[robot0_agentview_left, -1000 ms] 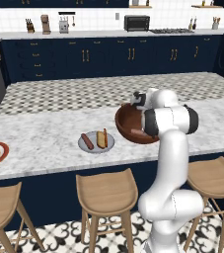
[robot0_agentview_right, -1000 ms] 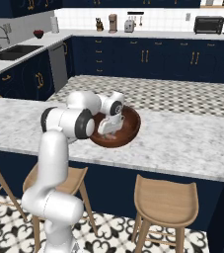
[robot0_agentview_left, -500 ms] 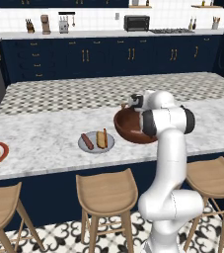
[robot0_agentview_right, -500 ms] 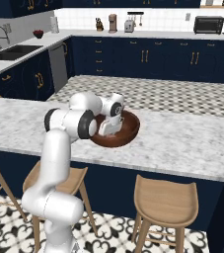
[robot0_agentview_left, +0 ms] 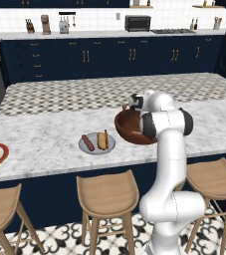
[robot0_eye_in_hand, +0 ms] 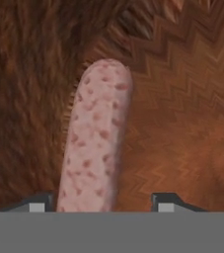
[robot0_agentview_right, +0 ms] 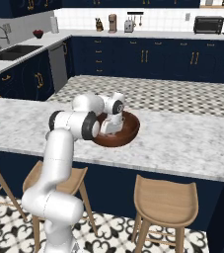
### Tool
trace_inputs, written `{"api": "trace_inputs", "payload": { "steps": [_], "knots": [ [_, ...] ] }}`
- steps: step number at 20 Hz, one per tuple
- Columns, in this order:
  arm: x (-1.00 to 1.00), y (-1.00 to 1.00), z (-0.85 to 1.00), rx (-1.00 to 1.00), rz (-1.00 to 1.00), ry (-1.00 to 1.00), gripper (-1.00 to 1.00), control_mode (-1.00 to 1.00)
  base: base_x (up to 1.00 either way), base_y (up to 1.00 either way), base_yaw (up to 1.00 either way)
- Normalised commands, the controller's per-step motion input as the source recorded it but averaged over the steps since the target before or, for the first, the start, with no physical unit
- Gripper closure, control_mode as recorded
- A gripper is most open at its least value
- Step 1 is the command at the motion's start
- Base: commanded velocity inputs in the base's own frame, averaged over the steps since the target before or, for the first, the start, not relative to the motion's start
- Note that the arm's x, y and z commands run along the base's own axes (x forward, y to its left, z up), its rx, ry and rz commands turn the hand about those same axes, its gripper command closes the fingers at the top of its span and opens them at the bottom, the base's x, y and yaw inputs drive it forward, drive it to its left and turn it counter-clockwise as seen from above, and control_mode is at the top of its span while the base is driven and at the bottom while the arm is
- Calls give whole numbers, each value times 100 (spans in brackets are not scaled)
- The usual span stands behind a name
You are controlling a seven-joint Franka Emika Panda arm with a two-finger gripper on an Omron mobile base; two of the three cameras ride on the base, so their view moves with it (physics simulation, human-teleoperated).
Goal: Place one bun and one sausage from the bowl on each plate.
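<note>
Sausage (robot0_eye_in_hand: 97, 136), pink and speckled, lying on the floor of the dark wooden bowl (robot0_agentview_left: 129, 130); pincer (robot0_eye_in_hand: 101, 202) lowered inside the bowl, fingertips (robot0_eye_in_hand: 37, 203) spread to either side of the sausage, released. Bowl on the marble counter (robot0_agentview_left: 45, 139). Beside the bowl, a grey plate (robot0_agentview_left: 110, 145) bearing a bun and a sausage; well beyond it, an orange-rimmed plate (robot0_agentview_left: 4, 148) with a bun

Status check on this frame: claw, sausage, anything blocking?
Claw open, down inside the dark reddish-brown wooden bowl. Pale pink speckled sausage between the tips, not gripped. No obstruction seen.
</note>
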Motion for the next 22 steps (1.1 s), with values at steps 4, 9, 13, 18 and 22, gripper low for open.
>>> {"api": "trace_inputs", "payload": {
  "steps": [4, 9, 13, 18, 22],
  "knots": [
    [0, 5, -15, 0, 3, 0, 100, -100, 0, 0, 0],
    [-10, 0, 1, 0, 0, -1, 100, -100, 0, 0, 0],
    [-37, -3, 81, 0, -9, -7, 100, -100, 0, 0, 0],
    [-74, -17, 79, -1, -19, -12, 100, -100, 0, 0, 0],
    [-96, -4, 47, -8, -32, -22, 100, -100, 0, 0, 0]
  ]
}}
